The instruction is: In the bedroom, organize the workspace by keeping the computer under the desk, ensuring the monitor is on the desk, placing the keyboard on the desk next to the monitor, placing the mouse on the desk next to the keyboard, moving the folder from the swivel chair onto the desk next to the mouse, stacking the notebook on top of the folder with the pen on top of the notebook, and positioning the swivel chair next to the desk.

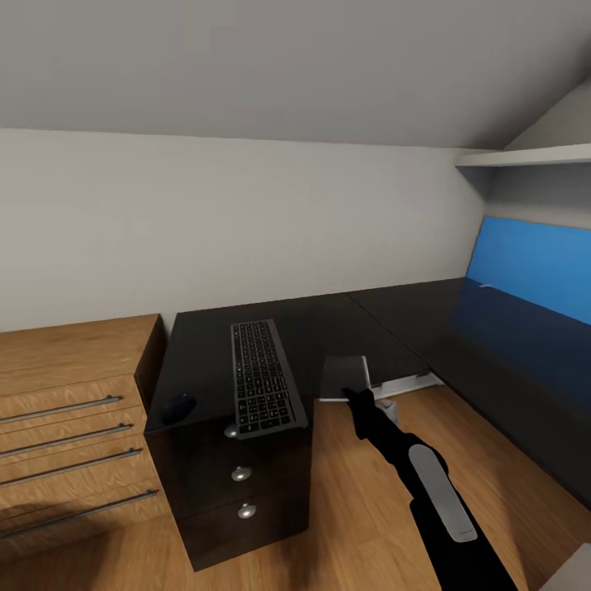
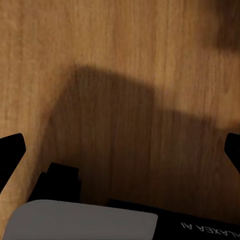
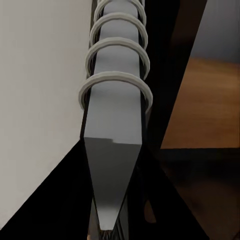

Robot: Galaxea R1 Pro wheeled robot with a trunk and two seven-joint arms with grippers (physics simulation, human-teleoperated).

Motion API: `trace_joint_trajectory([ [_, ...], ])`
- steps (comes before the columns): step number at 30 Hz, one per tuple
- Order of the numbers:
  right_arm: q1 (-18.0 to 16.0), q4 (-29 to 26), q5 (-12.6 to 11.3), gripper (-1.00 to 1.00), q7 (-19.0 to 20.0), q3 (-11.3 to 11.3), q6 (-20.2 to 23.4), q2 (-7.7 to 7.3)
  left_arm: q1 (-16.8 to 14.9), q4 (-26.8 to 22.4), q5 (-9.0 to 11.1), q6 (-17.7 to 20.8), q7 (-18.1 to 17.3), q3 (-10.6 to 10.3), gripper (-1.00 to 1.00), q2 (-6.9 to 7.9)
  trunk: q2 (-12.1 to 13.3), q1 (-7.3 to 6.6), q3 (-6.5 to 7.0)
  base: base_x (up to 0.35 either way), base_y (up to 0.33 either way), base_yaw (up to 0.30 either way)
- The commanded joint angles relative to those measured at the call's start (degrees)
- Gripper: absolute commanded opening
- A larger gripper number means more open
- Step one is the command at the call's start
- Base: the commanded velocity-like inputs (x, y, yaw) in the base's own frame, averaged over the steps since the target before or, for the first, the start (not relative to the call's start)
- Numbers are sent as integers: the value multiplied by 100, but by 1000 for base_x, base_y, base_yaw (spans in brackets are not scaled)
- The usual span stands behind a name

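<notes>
The black-topped desk (image 1: 328, 320) fills the middle of the head view. On its near-left wing lies the keyboard (image 1: 263, 377), lengthwise, its near end over the drawer unit. The small black mouse (image 1: 178, 406) sits left of it, by the desk's edge. My right gripper (image 1: 355, 396) is shut on the grey spiral-bound notebook (image 1: 343, 377), held at the desk's inner edge; whether it rests on the top I cannot tell. The right wrist view shows the notebook (image 3: 117, 100) edge-on between the fingers. My left gripper (image 2: 120, 150) is open over wooden floor. Monitor, computer, folder, pen and swivel chair are out of view.
A light wooden cabinet (image 1: 66, 394) with drawers stands against the desk's left side. The black drawer unit (image 1: 238, 484) is under the keyboard end. A blue back panel (image 1: 533, 267) and a white shelf (image 1: 525, 156) are at the right. Wooden floor (image 1: 353, 509) lies between the desk's wings.
</notes>
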Motion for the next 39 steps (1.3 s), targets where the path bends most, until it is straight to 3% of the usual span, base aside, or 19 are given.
trace_joint_trajectory([
  [1,-2,45,71,-100,-43,-12,24,-3,-3,-12,59,4,55,-31,100,8,-2,0,-7,0,0,1],
  [5,-2,53,112,-100,-48,-9,1,-8,-3,95,48,-47,55,-173,100,11,-2,0,-7,0,0,0],
  [11,-2,59,187,-100,-36,-7,-11,-6,-3,288,45,-607,55,-482,100,11,-2,0,-7,0,0,0],
  [12,-2,65,211,-100,11,-10,1,-14,-3,343,54,-878,61,-711,100,15,-2,0,-7,0,0,0],
  [15,-2,99,217,-100,138,-13,10,-28,-3,359,57,-959,63,-808,100,16,-2,0,-7,0,0,0],
  [23,-2,376,227,-100,841,-8,19,-212,-3,369,57,-1013,64,-867,100,17,-2,0,-7,0,0,0],
  [24,-2,637,266,-100,1266,-1,15,-269,-3,370,46,-1022,64,-872,100,17,-2,0,-7,0,0,0],
  [28,-2,817,531,-100,1645,1,14,-289,-3,370,42,-1028,64,-871,100,17,-2,0,-7,12,0,0],
  [33,-2,880,836,-100,1950,2,13,-285,-3,370,35,-1038,64,-866,100,16,-2,0,-7,169,0,0],
  [39,-2,896,893,-100,2013,2,12,-280,-3,370,44,-1041,64,-870,100,17,-2,0,-7,134,0,0],
])
